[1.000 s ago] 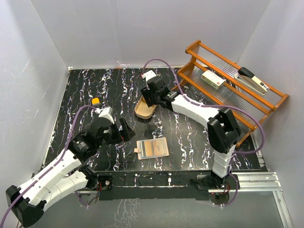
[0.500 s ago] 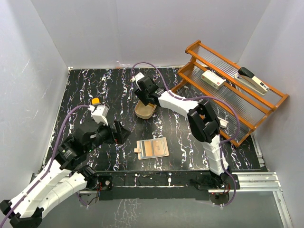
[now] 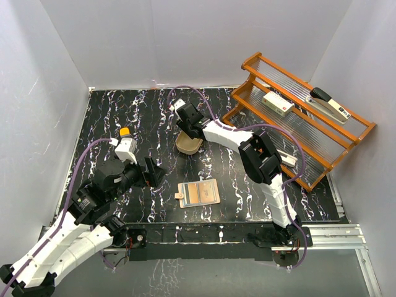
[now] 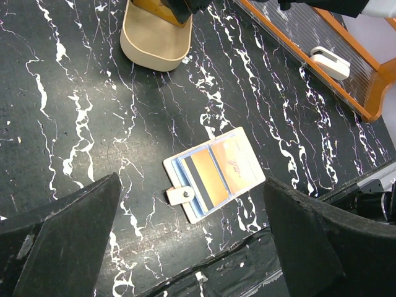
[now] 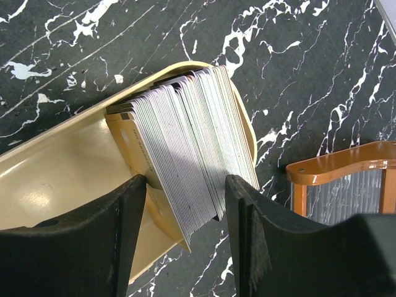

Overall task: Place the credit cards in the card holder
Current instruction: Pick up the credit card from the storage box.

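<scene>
Seeing from above the card holder (image 3: pixel 199 193) open on the worktop (image 3: pixel 124 111), near edge | left wrist: our left fingers (image 4: pixel 62 244) gape wide, empty, over it | right wrist: right fingers (image 5: pixel 68 247) straddle credit cards (image 5: pixel 185 148) in the tray (image 5: pixel 49 176), grip we cannot tell.

Top external view: bright, diffuse light, white walls evenly lit. The arms cast only faint, soft-edged shadows on the black marbled counter (image 3: pixel 124 111).

Left wrist view: card holder (image 4: pixel 213 174) in sharp focus, mild sheen on its clear sleeves. Fingers (image 4: pixel 62 241) of the left end effector (image 4: pixel 190 179) are dark and slightly soft.

Right wrist view: credit cards (image 5: pixel 185 148) crisp, individual edges resolved. Beige tray (image 5: pixel 49 173) carries a soft highlight. Right end effector (image 5: pixel 185 179) fingers (image 5: pixel 80 247) are near-black, surface detail lost.
</scene>
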You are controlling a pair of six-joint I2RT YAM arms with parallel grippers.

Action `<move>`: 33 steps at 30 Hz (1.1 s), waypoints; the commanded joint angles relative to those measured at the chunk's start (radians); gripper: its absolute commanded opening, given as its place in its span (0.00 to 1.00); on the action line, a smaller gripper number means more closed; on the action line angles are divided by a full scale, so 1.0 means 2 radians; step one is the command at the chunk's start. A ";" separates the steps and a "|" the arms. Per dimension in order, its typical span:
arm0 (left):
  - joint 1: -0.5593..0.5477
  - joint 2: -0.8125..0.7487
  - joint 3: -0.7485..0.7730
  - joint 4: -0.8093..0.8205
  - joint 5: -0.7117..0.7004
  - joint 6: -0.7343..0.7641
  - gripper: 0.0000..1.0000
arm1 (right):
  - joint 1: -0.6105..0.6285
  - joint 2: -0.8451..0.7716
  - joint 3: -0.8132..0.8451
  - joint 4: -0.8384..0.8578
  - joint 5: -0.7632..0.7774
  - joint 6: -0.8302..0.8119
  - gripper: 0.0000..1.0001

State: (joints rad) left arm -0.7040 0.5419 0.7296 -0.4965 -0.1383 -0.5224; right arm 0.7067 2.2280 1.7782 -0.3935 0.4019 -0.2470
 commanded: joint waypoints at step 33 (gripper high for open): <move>0.002 0.003 0.005 -0.003 -0.001 0.006 0.99 | -0.007 -0.025 0.044 -0.013 0.029 -0.012 0.28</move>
State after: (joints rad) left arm -0.7040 0.5430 0.7296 -0.4965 -0.1390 -0.5205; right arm 0.7059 2.2269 1.8042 -0.4259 0.4206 -0.2634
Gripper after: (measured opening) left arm 0.985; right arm 0.298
